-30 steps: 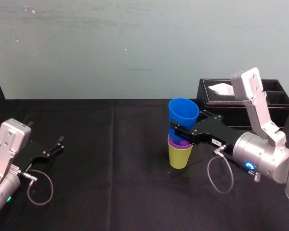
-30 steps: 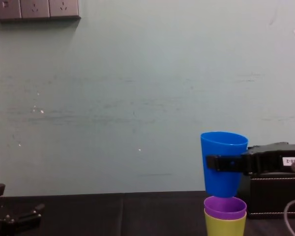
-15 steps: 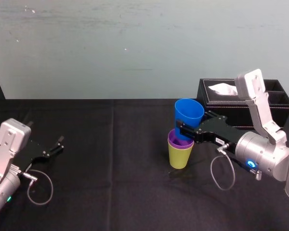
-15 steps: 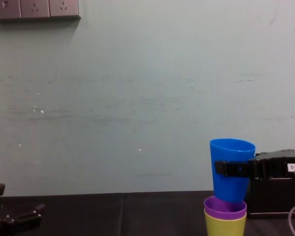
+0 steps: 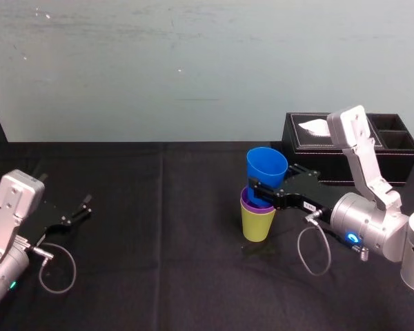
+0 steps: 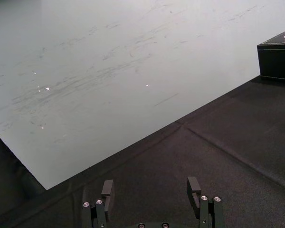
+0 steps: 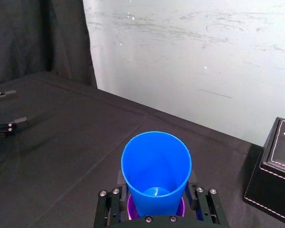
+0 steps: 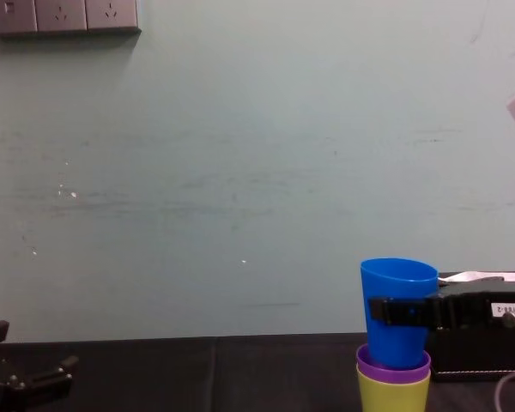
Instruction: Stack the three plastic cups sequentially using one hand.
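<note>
While the right pincer (image 5: 261, 192) clamps the blue cup (image 5: 266, 167), it sits inside the purple cup (image 8: 393, 372).

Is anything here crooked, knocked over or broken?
Nothing stands out. The blue cup sits only partway in the purple cup, gripped by the right gripper; the purple one nests upright in the yellow-green cup on the table. The left gripper rests open at the left. No spill or damage.
</note>
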Controlling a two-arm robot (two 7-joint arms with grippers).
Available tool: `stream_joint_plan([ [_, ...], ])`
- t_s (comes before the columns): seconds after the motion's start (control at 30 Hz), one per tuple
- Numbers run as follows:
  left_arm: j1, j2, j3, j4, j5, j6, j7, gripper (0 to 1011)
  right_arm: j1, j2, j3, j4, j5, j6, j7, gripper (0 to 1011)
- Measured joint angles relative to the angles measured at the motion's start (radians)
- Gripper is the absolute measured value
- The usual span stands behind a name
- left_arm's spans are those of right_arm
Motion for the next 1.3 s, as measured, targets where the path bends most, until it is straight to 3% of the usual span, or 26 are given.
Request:
stream_joint_plan([
  [0.83,0.000,0.000,0.000,0.000,0.000,0.000,0.000,1000,0.007,-0.011,-0.010,0.032,-0.010,-0.007,0.000,722],
  [1.2,0.000,0.000,0.000,0.000,0.000,0.000,0.000,1000,0.007,-0.010,-0.009,0.031,-0.010,-0.007,0.001,1000],
  [1.3,0.000,0.000,0.000,0.000,0.000,0.000,0.000,1000,0.007,-0.010,-0.009,0.031,-0.010,-0.006,0.001,1004],
])
